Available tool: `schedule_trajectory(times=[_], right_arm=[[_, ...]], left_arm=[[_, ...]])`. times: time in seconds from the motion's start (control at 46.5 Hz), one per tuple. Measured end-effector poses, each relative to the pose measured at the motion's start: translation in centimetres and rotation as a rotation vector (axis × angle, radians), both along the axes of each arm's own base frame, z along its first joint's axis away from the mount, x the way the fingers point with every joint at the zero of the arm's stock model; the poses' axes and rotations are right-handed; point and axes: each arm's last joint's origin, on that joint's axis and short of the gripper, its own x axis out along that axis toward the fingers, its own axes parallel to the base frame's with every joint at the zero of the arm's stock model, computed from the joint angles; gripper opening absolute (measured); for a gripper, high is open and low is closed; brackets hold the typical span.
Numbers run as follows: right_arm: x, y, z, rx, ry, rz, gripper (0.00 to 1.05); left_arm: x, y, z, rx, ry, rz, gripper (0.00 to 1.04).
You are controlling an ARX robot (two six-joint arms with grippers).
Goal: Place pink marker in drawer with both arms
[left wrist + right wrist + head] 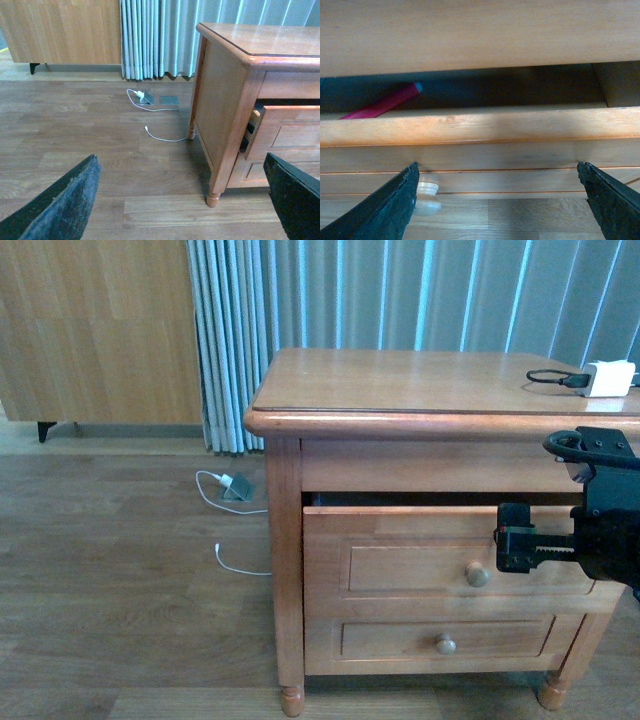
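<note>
Pink marker [382,104] already inside the part-open drawer [420,540], apparently slanted toward its front edge. Right gripper [522,537] nearest, spread and empty before the drawer front, beside the knob [477,574]. Left gripper [180,210] spread too, off the nightstand's [400,390] corner.

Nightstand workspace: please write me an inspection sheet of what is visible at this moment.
Surface: nightstand top carries only a white charger.
Job's things: top drawer partly open; pink marker lies inside it.
Clutter: nothing seen.
Grippers: right gripper open in front of the drawer, holding nothing; left gripper open over the floor, empty.
Cables: black cable on the charger; white cable on the floor.
Surroundings: wooden floor, blue-grey curtain.
</note>
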Motion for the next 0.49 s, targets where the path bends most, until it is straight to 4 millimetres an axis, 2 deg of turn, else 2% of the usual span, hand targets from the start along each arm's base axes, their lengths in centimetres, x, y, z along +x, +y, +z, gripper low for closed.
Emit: schedule_trajectory(times=[0.279,0.494], right_arm=[[2.3,0.2,-0.9,0.003,-0.054,-0.010,0.96],[2.9,0.1,-1.8,-0.004,-0.072,-0.011,0.96]], left_arm=[[0.0,0.0,0.0,0.000,0.000,0.000,0.99],[0.0,0.0,0.0,0.000,0.000,0.000,0.99]])
